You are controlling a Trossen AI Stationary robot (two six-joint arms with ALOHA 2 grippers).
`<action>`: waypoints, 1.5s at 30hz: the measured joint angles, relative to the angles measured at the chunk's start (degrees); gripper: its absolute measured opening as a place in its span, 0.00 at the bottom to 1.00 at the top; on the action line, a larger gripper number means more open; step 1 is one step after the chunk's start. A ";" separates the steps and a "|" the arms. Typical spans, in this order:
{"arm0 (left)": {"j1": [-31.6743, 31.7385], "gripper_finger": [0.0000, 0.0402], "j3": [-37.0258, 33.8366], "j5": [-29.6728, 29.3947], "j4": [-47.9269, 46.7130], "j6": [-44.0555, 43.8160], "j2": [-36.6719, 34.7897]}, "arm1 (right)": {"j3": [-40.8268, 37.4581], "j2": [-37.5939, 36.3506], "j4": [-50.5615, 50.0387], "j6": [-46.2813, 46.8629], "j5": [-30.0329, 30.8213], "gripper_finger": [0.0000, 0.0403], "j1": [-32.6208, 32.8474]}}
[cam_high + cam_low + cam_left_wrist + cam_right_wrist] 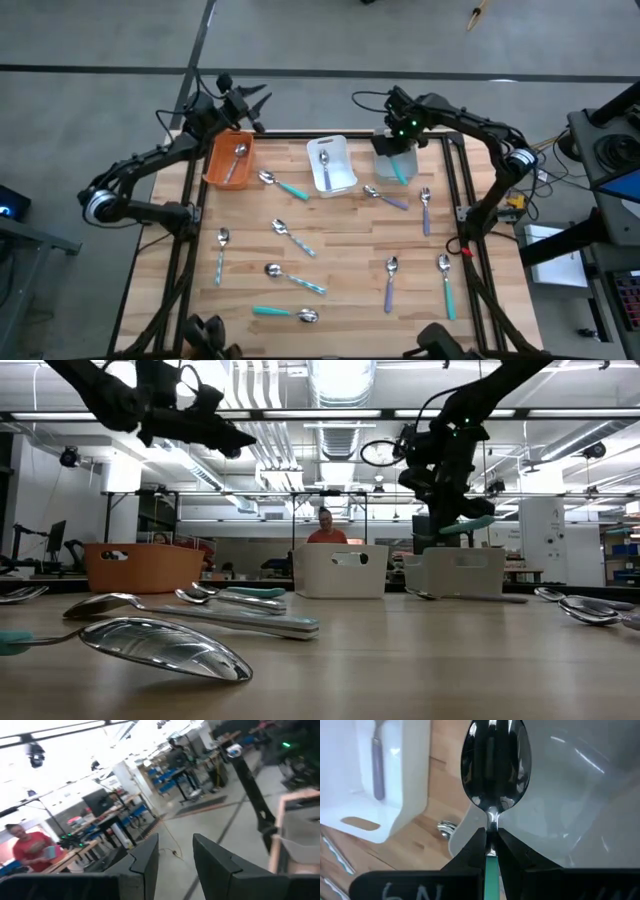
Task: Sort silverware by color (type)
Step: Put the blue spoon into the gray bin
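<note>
The wooden table [340, 250] is seen from above, with three bins ranged along its 12 o'clock edge. The orange bin [228, 160] stands toward 11 o'clock and holds one pale striped spoon [236, 160]. The white bin [331, 164] stands at 12 o'clock and holds one lavender-handled spoon [325, 165]. The grey bin [395, 165] stands toward 1 o'clock. The left arm is raised over the table's 11 o'clock corner, beside the orange bin, and the left gripper [258, 103] is held with its fingers [145, 862] parted and nothing between them. The right gripper [400, 137] hangs over the grey bin, its fingers [470, 855] clenched on a teal-handled spoon [495, 770], the bowl of which is seen above the bin's inside in the right wrist view. The remaining silverware is spread over the table: a teal spoon [283, 184] near the white bin, lavender pieces [386, 197] toward 2 o'clock, striped spoons [293, 238] around the centre, and teal pieces [285, 313] toward 6 o'clock and [446, 285] 4 o'clock.
</note>
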 joint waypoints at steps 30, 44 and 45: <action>1.60 0.26 -0.04 -0.24 6.84 -5.08 2.53 | 10.32 7.97 -3.82 -13.50 5.43 0.05 -4.07; 1.60 0.26 -0.04 -0.50 0.35 -8.70 2.23 | 10.23 12.84 -6.16 -12.85 5.73 0.05 -4.11; 1.60 0.26 -0.04 -0.50 0.36 -8.29 2.22 | 10.23 12.89 -6.14 -12.84 5.75 0.05 -4.11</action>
